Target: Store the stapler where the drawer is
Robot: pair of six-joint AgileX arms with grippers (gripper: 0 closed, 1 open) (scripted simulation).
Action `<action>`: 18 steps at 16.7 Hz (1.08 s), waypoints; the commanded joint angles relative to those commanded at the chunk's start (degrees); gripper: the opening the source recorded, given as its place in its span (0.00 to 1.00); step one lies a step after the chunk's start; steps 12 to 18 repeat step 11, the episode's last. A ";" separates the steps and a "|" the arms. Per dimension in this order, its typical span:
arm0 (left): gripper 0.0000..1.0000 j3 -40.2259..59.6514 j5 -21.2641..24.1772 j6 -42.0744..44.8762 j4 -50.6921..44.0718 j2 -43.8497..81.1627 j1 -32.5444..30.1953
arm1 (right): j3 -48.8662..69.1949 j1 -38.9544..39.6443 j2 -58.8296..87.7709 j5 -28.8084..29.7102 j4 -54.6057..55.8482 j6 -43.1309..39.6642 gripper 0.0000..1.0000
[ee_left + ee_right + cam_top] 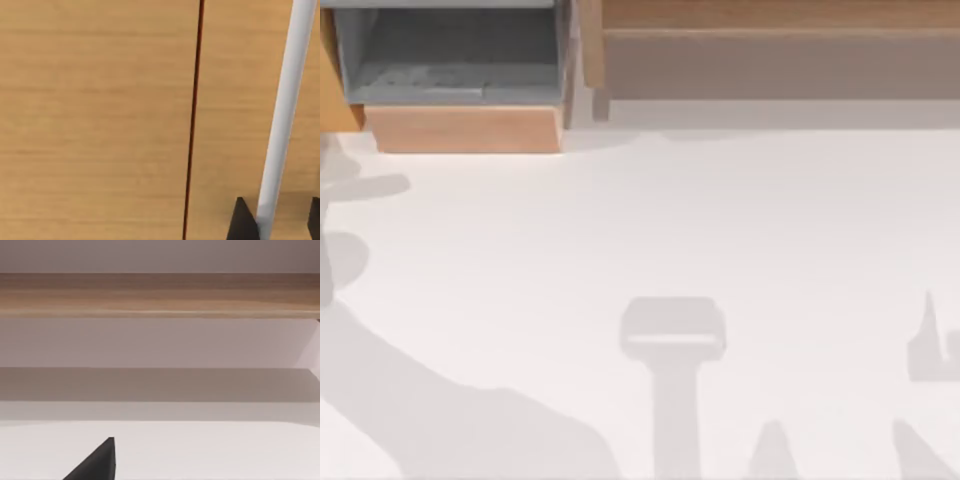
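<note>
The drawer stands pulled out at the table's back left, with its grey inside showing behind a light tan front panel. The stapler is out of view. In the left wrist view my left gripper is open, close against a tan wooden face. A white bar runs between its dark fingertips, nearer to one of them. In the right wrist view a dark part of my right gripper shows low over the white table, facing the cabinet.
A long brown wooden cabinet runs along the back right, and its wooden band fills the far side of the right wrist view. Arm shadows lie across the white table. A thin dark seam crosses the wooden face.
</note>
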 joint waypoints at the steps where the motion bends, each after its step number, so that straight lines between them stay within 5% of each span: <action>1: 0.68 0.00 0.00 0.00 0.00 0.00 0.00 | 0.00 0.00 0.00 0.00 0.00 0.00 1.00; 6: 1.00 0.00 0.00 0.00 0.00 0.00 0.00 | 0.00 0.00 0.00 0.00 0.00 0.00 1.00; 18: 1.00 0.00 0.00 0.00 0.00 0.00 0.00 | 0.00 0.00 0.00 0.00 0.00 0.00 1.00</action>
